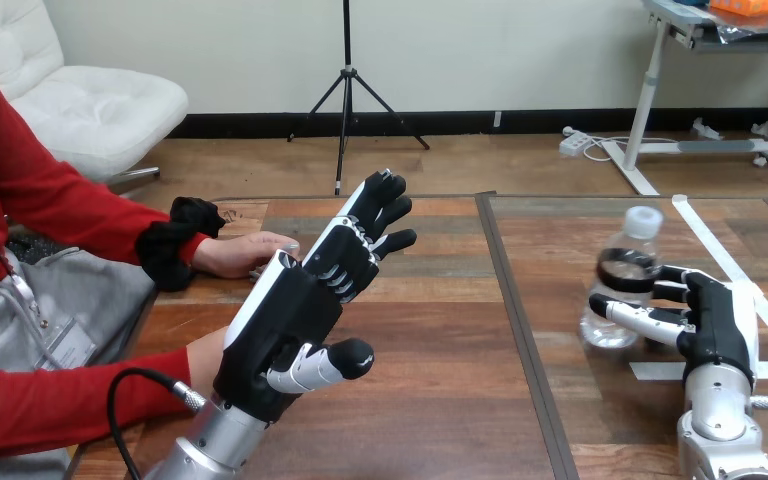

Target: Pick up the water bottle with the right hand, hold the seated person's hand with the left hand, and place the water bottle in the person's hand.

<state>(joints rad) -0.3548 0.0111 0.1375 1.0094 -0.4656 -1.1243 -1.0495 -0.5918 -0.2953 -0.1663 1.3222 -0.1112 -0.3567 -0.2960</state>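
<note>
Right robot hand (717,322) wrapped round water bottle (628,268) on table (440,400), left robot hand (290,310) outstretched near person's hand (245,253)

Smooth wood table (440,400), slight sheen. Clear glossy plastic bottle (630,245). Black plastic left hand (295,320), right hand (725,320) w/ glossy white shells. Silver metal forearms (720,425).

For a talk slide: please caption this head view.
Robot's right hand curls round the upright water bottle on the table; its open left hand hovers near the person's hand resting there.
</note>
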